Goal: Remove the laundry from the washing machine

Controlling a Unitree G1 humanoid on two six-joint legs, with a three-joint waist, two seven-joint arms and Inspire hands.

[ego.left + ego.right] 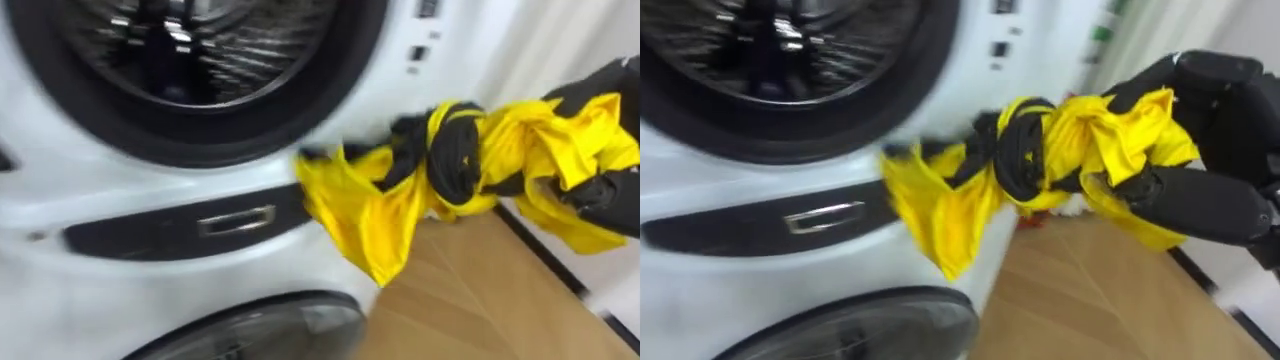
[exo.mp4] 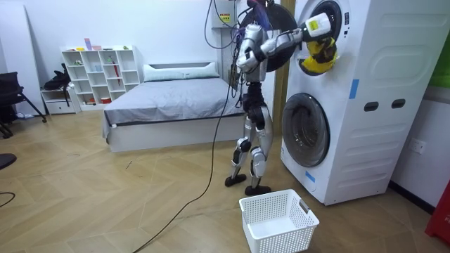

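White basket (image 2: 281,239), grey bed (image 2: 169,98), white shelf (image 2: 98,74)

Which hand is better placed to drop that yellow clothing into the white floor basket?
Right. The right robot hand has its fingers curled round the crumpled yellow and black garment, outside the steel washer drum; it probably only needs lowering to the white plastic lattice basket.

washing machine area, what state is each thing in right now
upper drum: open, steel inside showing
lower door: shut
yellow and black garment: out of the drum, bunched, hanging in the air
right hand: shut on the garment
white basket: upright on the floor, empty
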